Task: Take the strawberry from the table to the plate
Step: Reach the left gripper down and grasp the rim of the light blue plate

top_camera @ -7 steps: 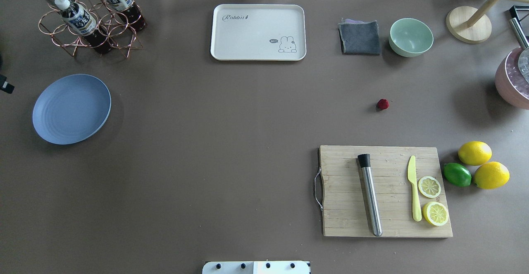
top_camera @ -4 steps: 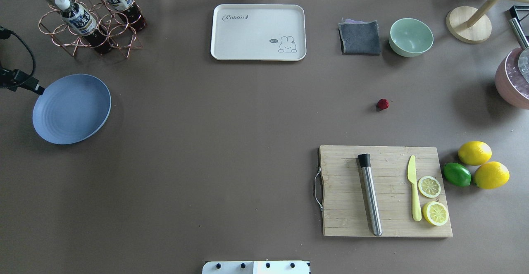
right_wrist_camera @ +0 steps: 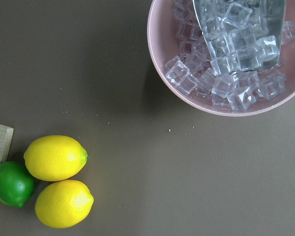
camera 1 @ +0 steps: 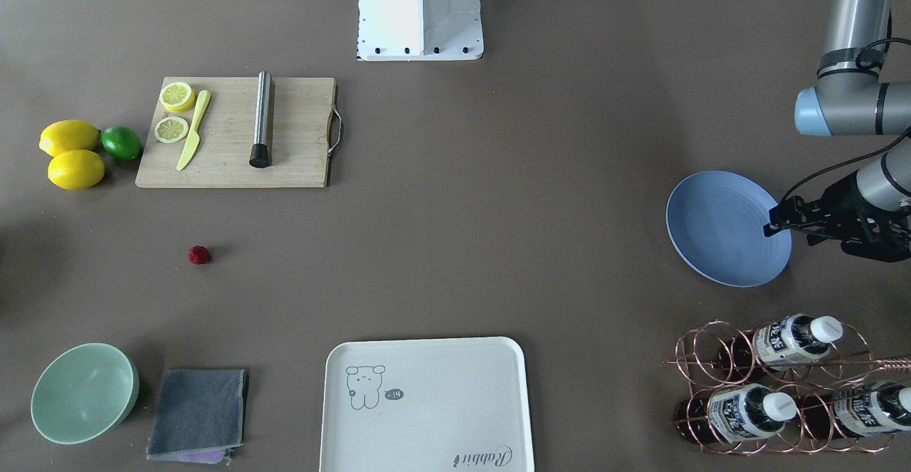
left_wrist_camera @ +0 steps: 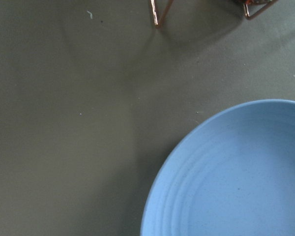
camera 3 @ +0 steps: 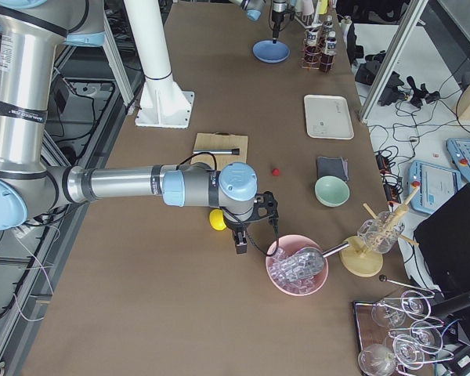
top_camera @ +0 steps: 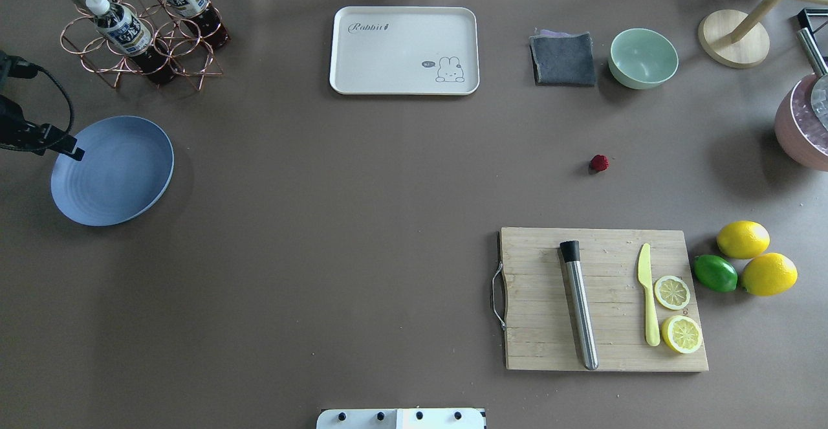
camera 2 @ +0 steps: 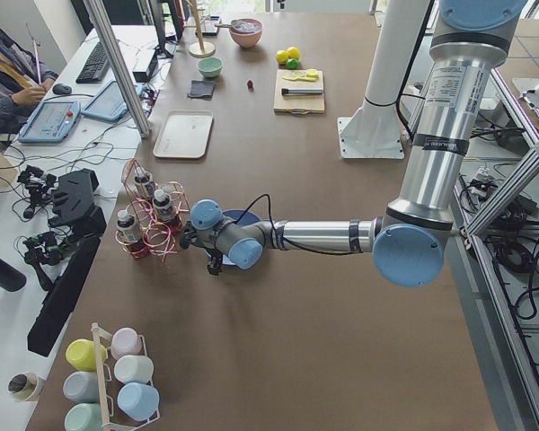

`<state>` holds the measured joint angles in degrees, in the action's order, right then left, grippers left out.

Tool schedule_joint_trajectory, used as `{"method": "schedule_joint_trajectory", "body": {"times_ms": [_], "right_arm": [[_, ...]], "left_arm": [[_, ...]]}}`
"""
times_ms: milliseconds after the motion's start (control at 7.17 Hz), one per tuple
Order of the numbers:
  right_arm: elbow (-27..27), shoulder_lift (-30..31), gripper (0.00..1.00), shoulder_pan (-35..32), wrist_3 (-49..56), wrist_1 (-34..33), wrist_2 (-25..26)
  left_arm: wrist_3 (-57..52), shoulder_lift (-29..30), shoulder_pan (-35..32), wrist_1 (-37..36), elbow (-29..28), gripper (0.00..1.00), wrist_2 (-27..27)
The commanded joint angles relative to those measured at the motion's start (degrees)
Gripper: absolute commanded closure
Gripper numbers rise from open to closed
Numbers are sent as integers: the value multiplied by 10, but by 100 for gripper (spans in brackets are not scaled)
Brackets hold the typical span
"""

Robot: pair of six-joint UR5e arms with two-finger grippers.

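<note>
Tiny dark-red strawberry [top_camera: 599,163] on brown worktop [top_camera: 362,222]; cream tray [top_camera: 404,50] (far edge) reads "Rabbit". Left fingers [top_camera: 72,151], right fingers [camera 3: 240,247]: open or closed, can't tell.

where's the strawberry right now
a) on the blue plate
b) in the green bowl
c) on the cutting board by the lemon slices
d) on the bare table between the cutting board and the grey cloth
d: the strawberry lies on the bare table, apart from both the cutting board and the grey cloth, and far across from the blue plate.
</note>
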<state>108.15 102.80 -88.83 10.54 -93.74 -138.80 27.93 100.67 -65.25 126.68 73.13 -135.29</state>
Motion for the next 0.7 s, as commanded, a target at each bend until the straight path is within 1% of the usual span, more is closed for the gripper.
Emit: {"method": "schedule_joint_trajectory", "body": {"times_ms": [0, 140, 279, 419, 558], "right_arm": [[0, 2, 0, 0, -1, 0, -1], [0, 2, 0, 0, -1, 0, -1], [1, 2, 0, 0, -1, 0, -1], [3, 2, 0, 0, -1, 0, -3], [5, 3, 0, 0, -1, 0, -8]], "left_arm": [[29, 0, 6, 11, 1, 54, 1], [40, 1, 7, 11, -1, 79, 1], [40, 0, 10, 11, -2, 91, 2], [41, 0, 10, 11, -1, 100, 2], [43, 2, 10, 10, 1, 100, 2]]}}
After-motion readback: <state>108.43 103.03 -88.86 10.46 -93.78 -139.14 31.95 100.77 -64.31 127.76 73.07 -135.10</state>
